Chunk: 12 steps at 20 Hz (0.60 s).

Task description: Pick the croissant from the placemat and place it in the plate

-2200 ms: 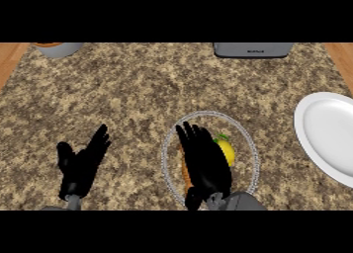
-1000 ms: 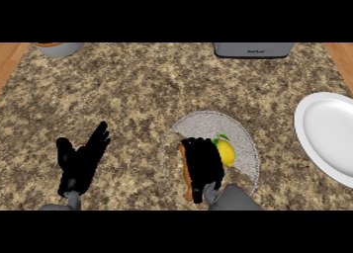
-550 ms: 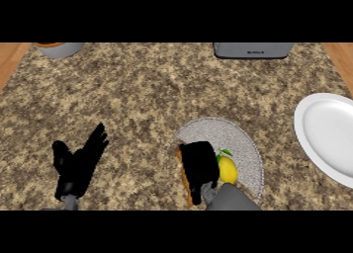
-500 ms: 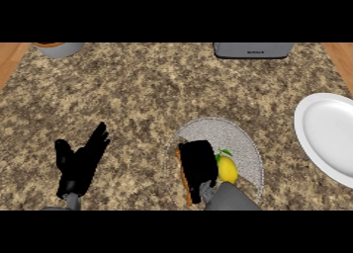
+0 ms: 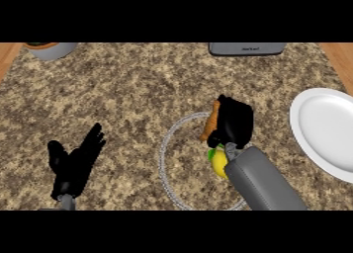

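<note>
Over the far edge of the one placemat (image 5: pixel 166 160), the right hand (image 5: pixel 236 123) curls its fingers around the single croissant (image 5: pixel 210 121), hiding most of it. One plate (image 5: pixel 332 132), cut off at right. Left hand (image 5: pixel 75 162) rests with fingers apart.

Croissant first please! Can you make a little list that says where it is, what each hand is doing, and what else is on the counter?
croissant: held by the right hand, over the placemat's far edge
right hand: curled round the croissant
left hand: open, resting at lower left
placemat: round, grey
lemon: on the placemat
plate: white, at right, nothing on it
</note>
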Available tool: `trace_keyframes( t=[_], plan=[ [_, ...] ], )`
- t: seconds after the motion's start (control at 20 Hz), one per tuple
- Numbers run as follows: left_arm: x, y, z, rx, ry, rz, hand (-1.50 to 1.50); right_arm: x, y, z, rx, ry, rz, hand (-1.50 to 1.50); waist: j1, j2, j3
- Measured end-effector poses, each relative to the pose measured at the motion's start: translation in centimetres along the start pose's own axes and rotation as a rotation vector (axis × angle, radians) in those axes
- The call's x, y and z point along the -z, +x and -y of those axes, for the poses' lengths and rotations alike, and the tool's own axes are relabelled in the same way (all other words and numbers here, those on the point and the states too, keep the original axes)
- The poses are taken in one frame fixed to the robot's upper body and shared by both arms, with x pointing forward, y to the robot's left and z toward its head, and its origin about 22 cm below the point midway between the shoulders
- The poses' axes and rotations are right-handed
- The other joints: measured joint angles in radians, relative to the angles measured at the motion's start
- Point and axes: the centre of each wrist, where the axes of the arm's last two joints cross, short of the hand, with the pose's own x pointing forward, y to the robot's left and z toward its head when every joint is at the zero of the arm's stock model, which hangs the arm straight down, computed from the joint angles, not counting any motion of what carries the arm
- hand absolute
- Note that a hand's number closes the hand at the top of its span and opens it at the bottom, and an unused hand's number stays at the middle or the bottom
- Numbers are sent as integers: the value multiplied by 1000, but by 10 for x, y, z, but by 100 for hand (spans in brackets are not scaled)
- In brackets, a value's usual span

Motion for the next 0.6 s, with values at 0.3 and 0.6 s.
trace_keyframes(
  t=[0.3, 0.6],
  plan=[
    [1, 3, 1, 3, -10, 13, 0, 72, -37, 58, 64, -303, -412, 150, 19, 12, -3],
    [3, 7, 8, 12, -35, 28, 0, 111, -64, 105, 66, -556, -613, 150, 57, 22, -3]
  ],
)
